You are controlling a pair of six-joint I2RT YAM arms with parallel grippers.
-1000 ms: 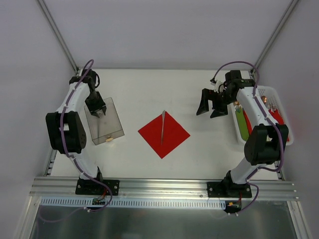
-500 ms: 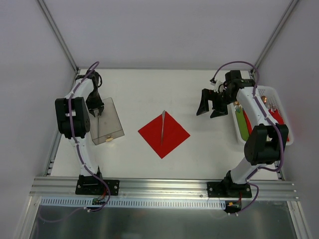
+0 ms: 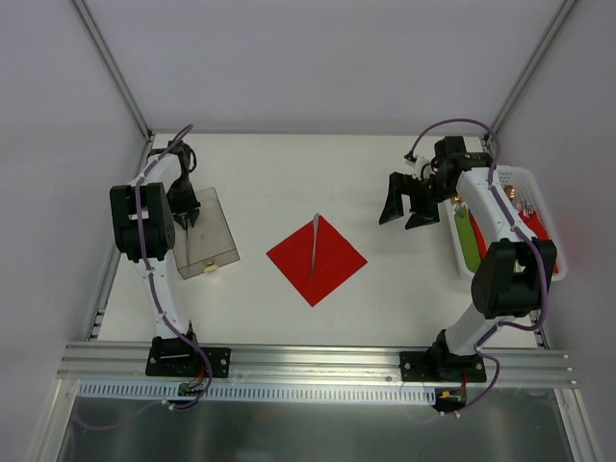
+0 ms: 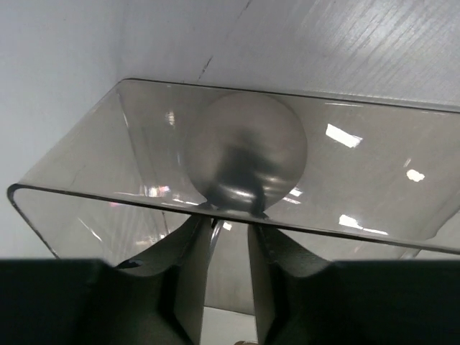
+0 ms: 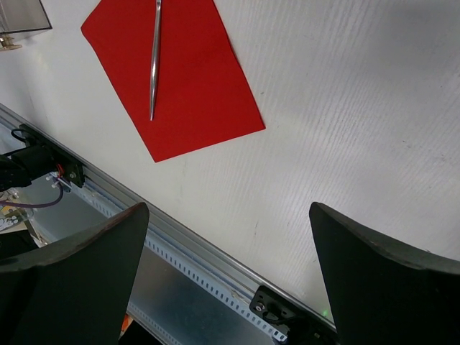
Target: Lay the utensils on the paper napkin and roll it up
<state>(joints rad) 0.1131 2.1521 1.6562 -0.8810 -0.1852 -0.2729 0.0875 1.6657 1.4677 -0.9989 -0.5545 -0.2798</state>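
Note:
A red paper napkin [image 3: 317,257] lies as a diamond mid-table, with one slim silver utensil [image 3: 315,245] along its middle; both also show in the right wrist view, the napkin [image 5: 172,79] and the utensil [image 5: 154,61]. My left gripper [image 3: 188,214] is at the far end of a clear plastic box [image 3: 204,236]. In the left wrist view its fingers [image 4: 230,223] stand close together around the handle of a silver spoon, whose round bowl [image 4: 248,151] sticks up ahead of them behind the box wall [image 4: 65,187]. My right gripper [image 3: 404,207] hangs wide open and empty, right of the napkin.
A white basket [image 3: 539,221] at the right edge holds rolled bundles in green and red. A small gold object [image 3: 209,270] lies at the box's near end. The metal rail [image 5: 201,259] runs along the table's near edge.
My left arm has swung away from the left wall, and its gripper has come down at the box's far end. The right arm, the napkin and the utensil have not moved.

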